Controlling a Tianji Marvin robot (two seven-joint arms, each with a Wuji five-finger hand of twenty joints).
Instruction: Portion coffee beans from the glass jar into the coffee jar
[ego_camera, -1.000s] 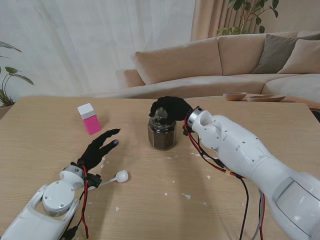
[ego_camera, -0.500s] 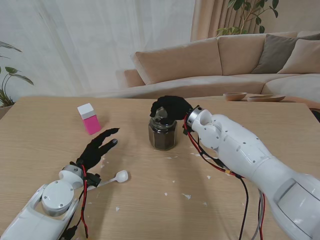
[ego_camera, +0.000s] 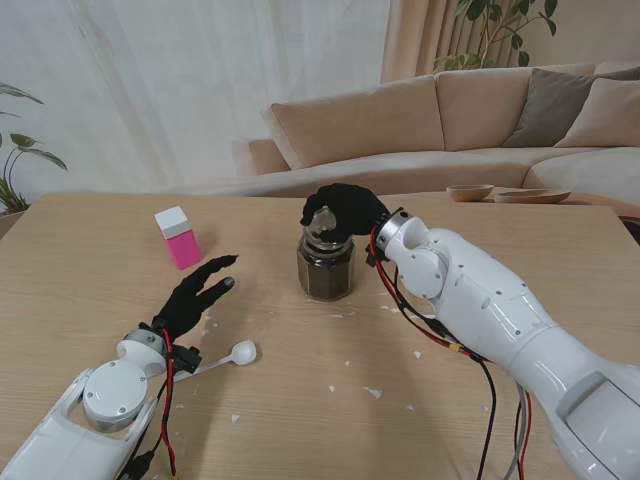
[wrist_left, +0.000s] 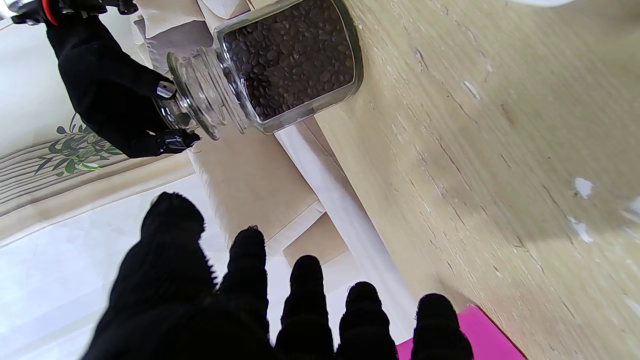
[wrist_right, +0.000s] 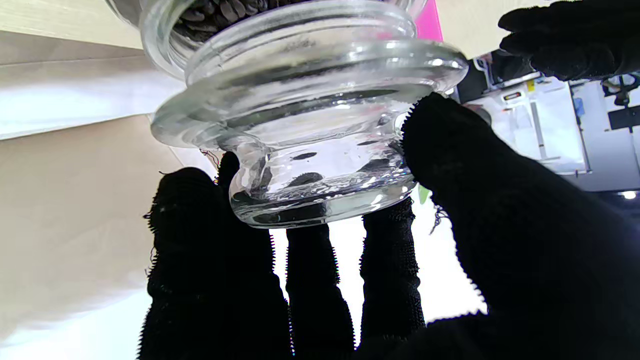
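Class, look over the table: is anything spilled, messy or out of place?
Yes. Small white scraps lie scattered on the table nearer to me than the glass jar, like litter. No beans look spilled.

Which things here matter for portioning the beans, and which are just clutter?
Job:
glass jar of coffee beans
glass lid, held by the right hand
white spoon near the open left hand
pink and white coffee jar

Lying about:
white scraps on the table

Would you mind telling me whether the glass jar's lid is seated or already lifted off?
Partly lifted. The right hand grips the lid by its knob, and the right wrist view shows its stopper raised from the glass jar mouth.
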